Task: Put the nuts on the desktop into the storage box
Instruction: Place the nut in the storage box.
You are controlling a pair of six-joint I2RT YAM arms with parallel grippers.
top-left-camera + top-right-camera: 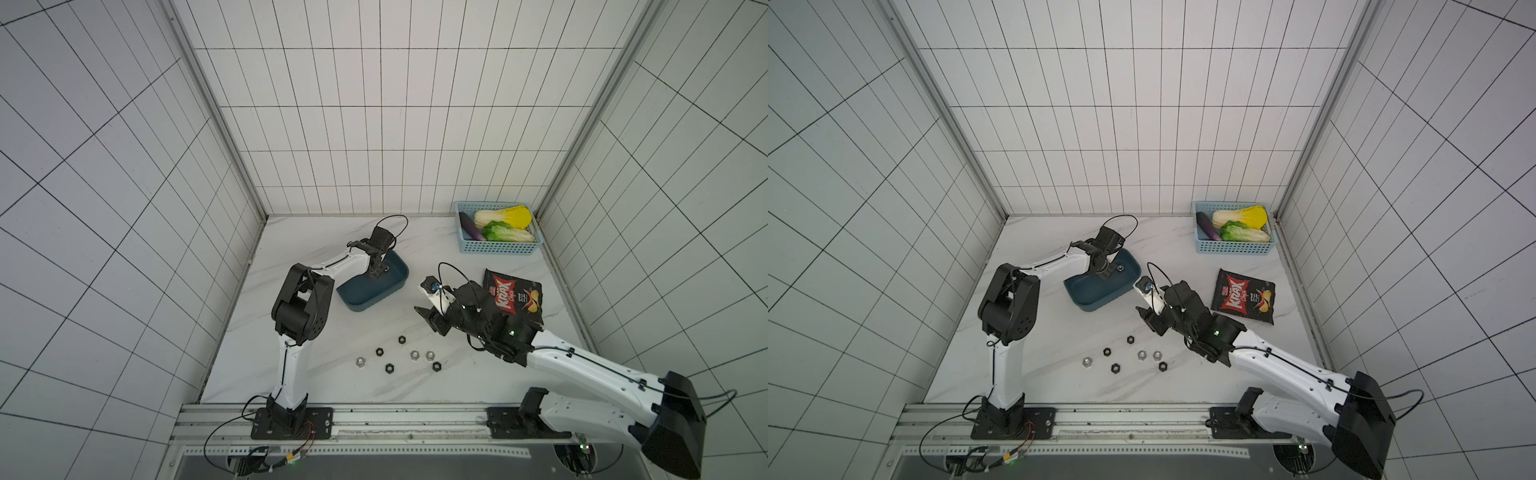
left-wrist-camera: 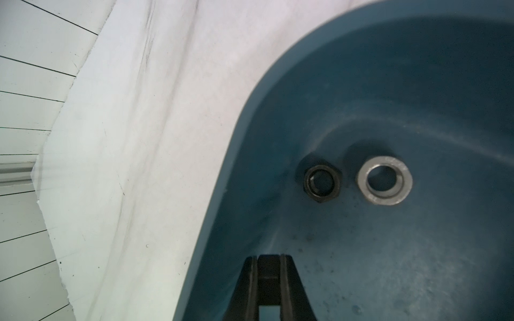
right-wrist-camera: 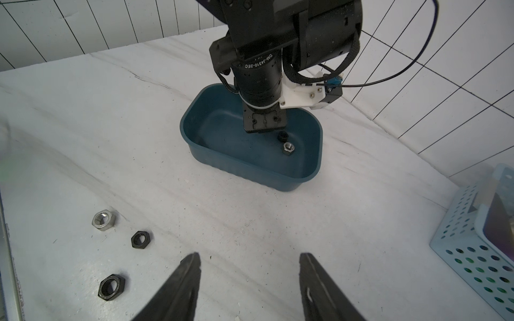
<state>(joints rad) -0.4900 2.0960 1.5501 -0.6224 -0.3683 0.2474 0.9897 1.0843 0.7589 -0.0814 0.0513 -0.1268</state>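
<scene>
in a top view, "Krax" chips bag (image 1: 1244, 296) on the tabletop (image 1: 1059, 382), seven loose nuts (image 1: 414, 354) apart from the storage box (image 1: 361, 305); left wrist: left hand (image 2: 269, 257) pinched shut inside it beside a black nut (image 2: 322, 183) and a silver nut (image 2: 384, 180); right wrist: "DM-J4310-2EC" on a motor (image 3: 258, 75), right hand (image 3: 249, 254) roughly half open, gripping nothing, over the tabletop
</scene>
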